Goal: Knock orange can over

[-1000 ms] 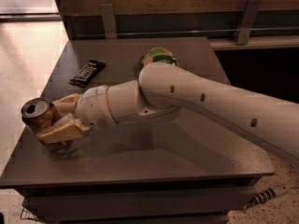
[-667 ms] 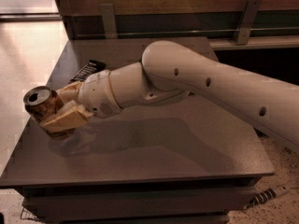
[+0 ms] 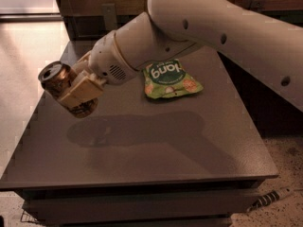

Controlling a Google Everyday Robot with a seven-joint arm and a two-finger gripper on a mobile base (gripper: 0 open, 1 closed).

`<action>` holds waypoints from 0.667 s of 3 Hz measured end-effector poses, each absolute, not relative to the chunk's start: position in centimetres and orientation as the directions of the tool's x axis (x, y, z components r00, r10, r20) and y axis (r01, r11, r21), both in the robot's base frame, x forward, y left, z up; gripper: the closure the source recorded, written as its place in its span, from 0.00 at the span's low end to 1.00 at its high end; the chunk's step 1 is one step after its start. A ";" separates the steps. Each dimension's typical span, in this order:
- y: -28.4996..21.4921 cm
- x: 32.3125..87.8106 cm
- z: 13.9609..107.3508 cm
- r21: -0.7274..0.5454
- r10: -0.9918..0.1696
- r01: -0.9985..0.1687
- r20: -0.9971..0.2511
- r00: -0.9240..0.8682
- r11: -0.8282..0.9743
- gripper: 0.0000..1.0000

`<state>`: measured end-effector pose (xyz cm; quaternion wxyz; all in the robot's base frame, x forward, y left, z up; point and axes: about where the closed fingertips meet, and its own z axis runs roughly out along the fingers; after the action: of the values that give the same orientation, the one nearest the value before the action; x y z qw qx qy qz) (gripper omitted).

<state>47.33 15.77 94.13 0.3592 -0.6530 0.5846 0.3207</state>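
- Now the orange can (image 3: 57, 78) is tilted, its silver top turned up and to the left, whereas a moment ago it sat closer to upright low on the table's left side.
- The gripper (image 3: 70, 88) hangs over the left part of the table (image 3: 156, 150), its jaws pinching the can across its body; one beige finger (image 3: 81, 90) lies along the can's near side.
- The can appears clear of the tabletop, since its shadow (image 3: 90, 130) falls on the surface apart from and below its lower end.
- The arm (image 3: 189, 22) now comes in higher, from the upper right, and the green snack bag (image 3: 170, 79), hidden behind it a moment ago, lies flat in plain sight mid-table.
- The bag lies just right of the wrist, partly tucked under it at its upper left corner, and well apart from the can.
- The can hangs near the table's left edge, with light floor (image 3: 23, 56) beyond it.
- Bare tabletop stretches from the shadow to the front edge and across to the right corner.
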 end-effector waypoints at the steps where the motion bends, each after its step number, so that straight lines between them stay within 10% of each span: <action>1: 14.9 47.5 93.6 -0.120 -0.619 -0.993 -0.779 0.100 -0.010 1.00; 2: 14.9 47.4 92.4 -0.155 -0.698 -0.987 -0.711 0.087 0.035 1.00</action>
<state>47.42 14.91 92.44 0.3300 -0.6592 0.6391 0.2194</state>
